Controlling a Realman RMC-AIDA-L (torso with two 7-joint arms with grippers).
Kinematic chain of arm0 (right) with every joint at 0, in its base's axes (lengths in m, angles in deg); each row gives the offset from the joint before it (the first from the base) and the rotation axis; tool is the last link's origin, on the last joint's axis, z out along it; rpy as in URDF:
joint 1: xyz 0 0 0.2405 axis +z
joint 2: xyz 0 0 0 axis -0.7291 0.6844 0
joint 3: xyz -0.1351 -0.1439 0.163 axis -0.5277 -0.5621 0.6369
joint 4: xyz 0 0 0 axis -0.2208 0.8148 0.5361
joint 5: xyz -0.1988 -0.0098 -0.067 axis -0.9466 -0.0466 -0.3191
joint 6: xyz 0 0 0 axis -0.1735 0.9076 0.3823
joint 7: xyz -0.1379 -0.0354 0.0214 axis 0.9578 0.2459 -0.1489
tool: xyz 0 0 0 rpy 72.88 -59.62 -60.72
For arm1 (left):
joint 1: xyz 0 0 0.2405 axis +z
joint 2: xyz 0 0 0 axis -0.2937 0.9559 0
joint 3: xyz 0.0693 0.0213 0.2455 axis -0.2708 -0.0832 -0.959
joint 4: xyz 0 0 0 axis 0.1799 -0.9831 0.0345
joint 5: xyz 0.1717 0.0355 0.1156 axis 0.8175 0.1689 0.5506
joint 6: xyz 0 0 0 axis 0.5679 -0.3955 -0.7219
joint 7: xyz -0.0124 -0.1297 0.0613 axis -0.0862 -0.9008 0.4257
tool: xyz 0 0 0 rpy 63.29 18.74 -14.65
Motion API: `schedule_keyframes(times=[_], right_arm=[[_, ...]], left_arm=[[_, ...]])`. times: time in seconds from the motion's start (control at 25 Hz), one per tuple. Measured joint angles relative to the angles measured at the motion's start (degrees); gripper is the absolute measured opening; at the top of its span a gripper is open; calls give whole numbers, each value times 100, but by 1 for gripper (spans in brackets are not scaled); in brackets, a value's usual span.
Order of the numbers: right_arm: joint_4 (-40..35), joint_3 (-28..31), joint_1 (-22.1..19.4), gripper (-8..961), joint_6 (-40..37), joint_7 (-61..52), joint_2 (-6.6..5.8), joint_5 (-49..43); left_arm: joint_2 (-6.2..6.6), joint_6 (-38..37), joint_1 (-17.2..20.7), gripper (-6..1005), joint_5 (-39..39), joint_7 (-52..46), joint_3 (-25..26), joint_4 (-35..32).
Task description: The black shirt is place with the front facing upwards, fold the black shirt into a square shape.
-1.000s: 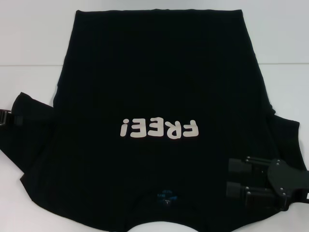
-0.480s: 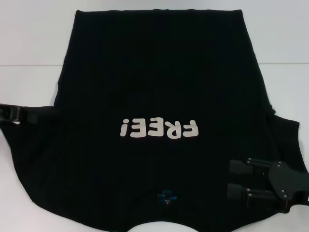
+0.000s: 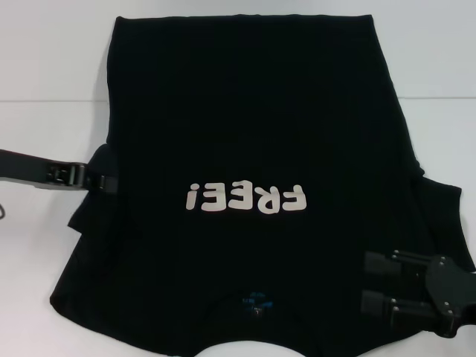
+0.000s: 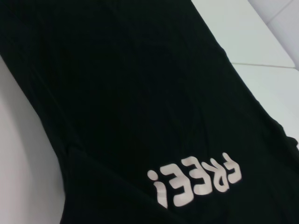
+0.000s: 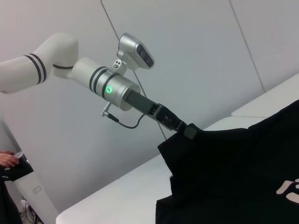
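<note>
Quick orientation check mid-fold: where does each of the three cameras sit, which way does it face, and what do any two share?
Head view: above, looking down on the black cloth T-shirt; left end effector and right end effector show.
Left wrist view: close over the shirt's cream "FREE!" letters; no robot parts.
Right wrist view: low, looking across at the left arm lifting the sleeve.
All three share the shirt.

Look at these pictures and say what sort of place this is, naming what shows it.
Probably a robotics lab or test room. A plain white table holds only a large black cloth T-shirt; a white robot arm's left hand grips its sleeve, and bare grey panelled walls stand behind.
</note>
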Motion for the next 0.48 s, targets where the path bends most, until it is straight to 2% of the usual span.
schedule_keyframes(times=[0.48], right_arm=[[0,6,-135,777,17,148,31,-27]], left_arm=[[-195,302,4,27,-7,-230,-115,328]])
